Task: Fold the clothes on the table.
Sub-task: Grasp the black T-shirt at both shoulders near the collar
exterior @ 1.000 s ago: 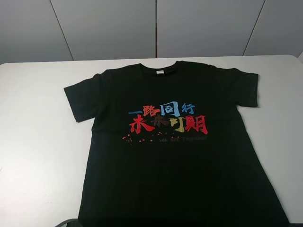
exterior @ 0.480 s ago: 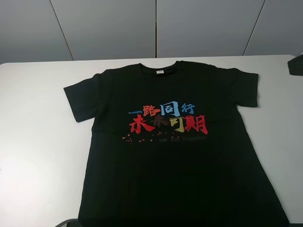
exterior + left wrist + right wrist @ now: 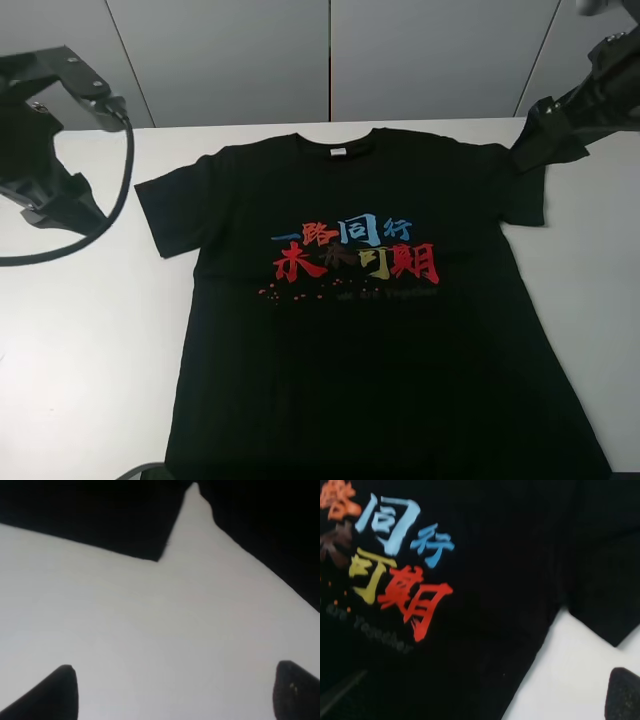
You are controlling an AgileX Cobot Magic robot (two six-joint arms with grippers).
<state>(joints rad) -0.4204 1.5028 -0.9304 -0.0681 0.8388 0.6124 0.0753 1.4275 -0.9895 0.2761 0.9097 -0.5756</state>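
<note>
Since nothing is folded yet, the task stands at its opening step: the one large white smooth-topped table carries one black short-sleeved cotton T-shirt, spread flat and print-up across the middle, collar towards the far edge and hem reaching the near edge. Two grippers hover above it, both spread wide and holding nothing. The left gripper hangs over bare table off the left sleeve, towards the left edge. The right gripper hangs by the right sleeve, towards the far right corner. Next, I judge, each must descend and pinch a single layer of cloth at a sleeve or shoulder (thin cotton lying flush is hard to catch). There is one coloured chest print and one small white neck tag.
</note>
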